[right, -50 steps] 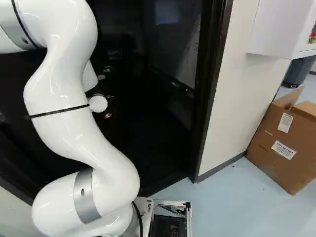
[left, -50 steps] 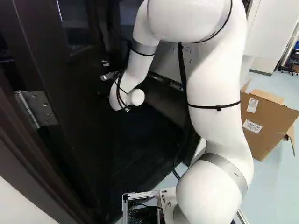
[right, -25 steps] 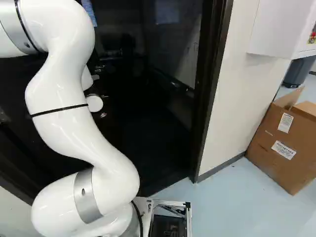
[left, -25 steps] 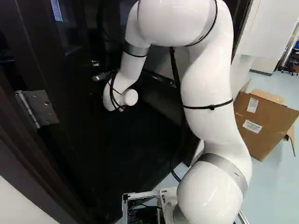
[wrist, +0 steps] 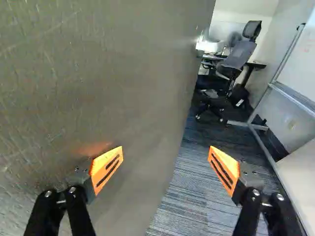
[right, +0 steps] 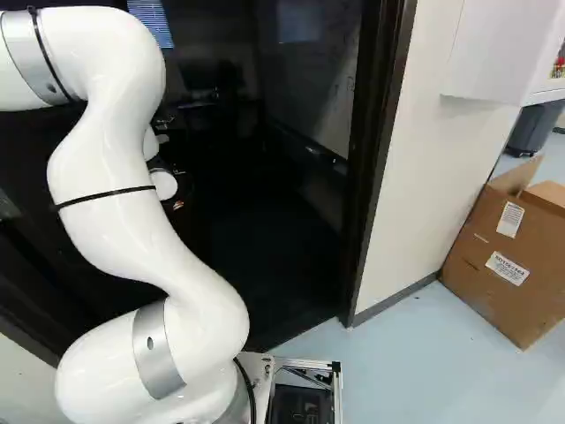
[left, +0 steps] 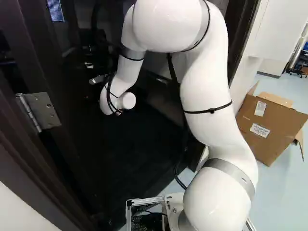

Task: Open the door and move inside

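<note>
The pincer (wrist: 166, 153) is spread, one finger by the door (wrist: 98, 69); best press gently, swinging it wide before driving the base (right: 309, 363) through.

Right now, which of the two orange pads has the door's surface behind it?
The pad farther from the office chair; behind it is the door's grey surface, while the other pad stands before carpet.

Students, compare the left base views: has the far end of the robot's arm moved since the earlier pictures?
Yes. In the left base view, the arm's far end has shifted left, closer to the door hinge, which has stayed put.
</note>
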Motion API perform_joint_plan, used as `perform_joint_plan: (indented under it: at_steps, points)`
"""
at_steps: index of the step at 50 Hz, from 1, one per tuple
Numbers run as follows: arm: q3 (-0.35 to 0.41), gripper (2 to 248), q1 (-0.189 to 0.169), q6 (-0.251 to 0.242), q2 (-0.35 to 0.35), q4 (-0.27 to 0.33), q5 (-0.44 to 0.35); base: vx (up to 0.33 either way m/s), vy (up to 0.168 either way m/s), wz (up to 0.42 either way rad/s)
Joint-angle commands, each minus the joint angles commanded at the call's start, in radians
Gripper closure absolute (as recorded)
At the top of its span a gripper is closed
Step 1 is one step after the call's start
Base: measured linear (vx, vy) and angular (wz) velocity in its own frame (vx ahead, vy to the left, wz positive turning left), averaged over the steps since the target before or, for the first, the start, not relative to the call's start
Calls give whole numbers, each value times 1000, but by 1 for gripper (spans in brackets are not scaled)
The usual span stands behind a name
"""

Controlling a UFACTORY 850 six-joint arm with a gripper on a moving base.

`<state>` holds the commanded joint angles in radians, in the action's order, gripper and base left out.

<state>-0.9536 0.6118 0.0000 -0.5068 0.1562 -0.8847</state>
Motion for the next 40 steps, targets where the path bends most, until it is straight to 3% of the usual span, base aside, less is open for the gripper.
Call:
perform_joint_plan:
  at_steps: [40]
  points:
    - [-117, 3, 70, 0, -88, 55, 0, 0, 0, 0]
